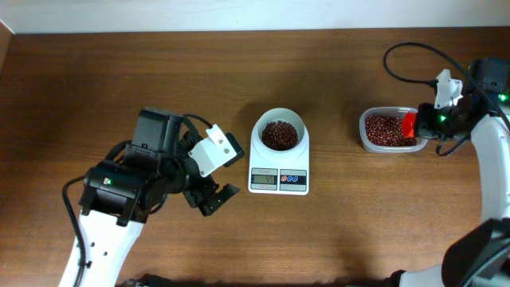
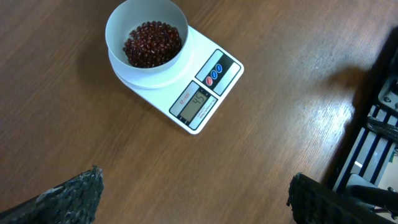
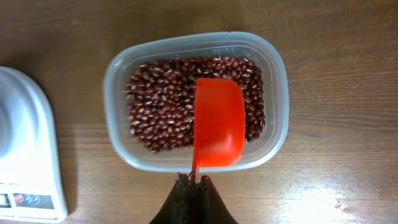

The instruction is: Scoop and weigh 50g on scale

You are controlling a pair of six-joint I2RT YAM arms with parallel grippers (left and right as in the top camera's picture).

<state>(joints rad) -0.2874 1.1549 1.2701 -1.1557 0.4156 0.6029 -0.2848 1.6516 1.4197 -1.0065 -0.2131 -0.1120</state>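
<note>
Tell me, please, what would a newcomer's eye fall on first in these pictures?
The bright red scoop stands out most, gripped by the right gripper above the clear tub of red beans at the far right. Next comes the white scale in the middle, its bowl holding beans, with the open left gripper beside it.

The grey display [image 2: 200, 104] on the white scale [image 2: 219, 87] is showing dark digits that are reading as 45 in the left wrist view. A short line of small print [image 2: 185, 97] is running beside it, too tiny to make out, and the overhead view is blurring the digits.
</note>
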